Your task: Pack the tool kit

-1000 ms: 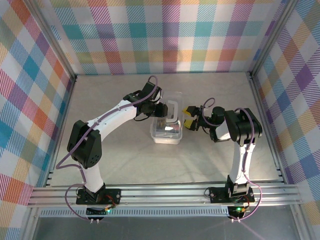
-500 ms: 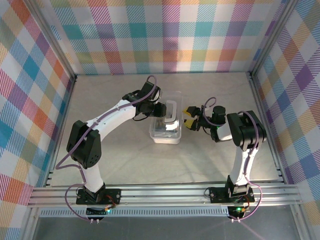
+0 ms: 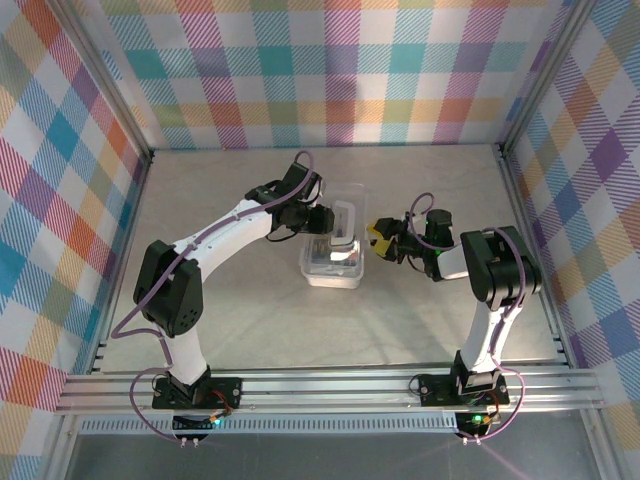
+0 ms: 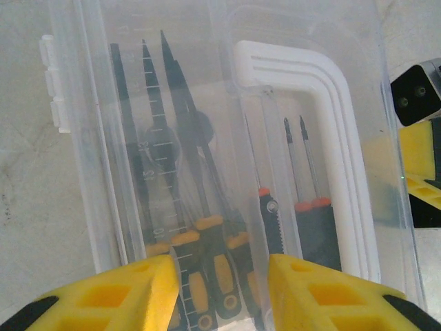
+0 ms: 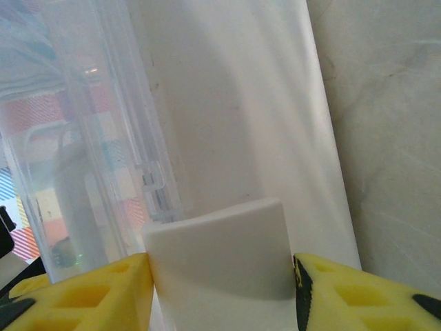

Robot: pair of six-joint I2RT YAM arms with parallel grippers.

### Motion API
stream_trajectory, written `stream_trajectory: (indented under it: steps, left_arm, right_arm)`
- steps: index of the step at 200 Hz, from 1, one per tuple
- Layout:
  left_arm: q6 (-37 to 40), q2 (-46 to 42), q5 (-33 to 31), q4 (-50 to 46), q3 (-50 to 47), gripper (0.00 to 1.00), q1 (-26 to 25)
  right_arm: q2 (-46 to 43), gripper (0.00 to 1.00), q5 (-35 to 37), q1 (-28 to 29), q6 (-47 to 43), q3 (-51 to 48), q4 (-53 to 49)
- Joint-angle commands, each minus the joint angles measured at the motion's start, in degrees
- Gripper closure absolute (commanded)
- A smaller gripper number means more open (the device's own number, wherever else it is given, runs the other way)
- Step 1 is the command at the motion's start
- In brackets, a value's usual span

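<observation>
Tool kit box (image 3: 333, 266), one, clear, pliers and roughly three slim screwdrivers (image 4: 207, 238) inside

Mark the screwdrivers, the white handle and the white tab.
screwdrivers (image 4: 208, 238): left wrist view, red-black grip.
white handle (image 4: 344, 179): left wrist view, long straight side.
white tab (image 5: 217, 262): right wrist view, flat front face.

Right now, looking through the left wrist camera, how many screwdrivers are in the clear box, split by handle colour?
Orange-and-black screwdrivers: 0
Red-and-black screwdrivers: 3
Total: 3, counted through the clear box; the handles overlap, so one more could be hidden.
</observation>
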Motion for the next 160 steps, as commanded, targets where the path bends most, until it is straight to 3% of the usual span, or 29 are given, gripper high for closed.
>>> stream_trajectory:
  steps: [1, 160]
  left_arm:
    - [-0.2, 5.2, -0.5, -9.7, -3.1, 0.58, 0.0]
    - [-0.3, 6.3, -0.2, -9.8, -2.0, 0.58, -0.4]
  right_arm:
    - [-3.0, 0.49, -1.8, 0.2, -2.6, -0.2, -0.7]
    - [-5.5, 0.57, -0.5, 1.6, -8.9, 2.8, -10.6]
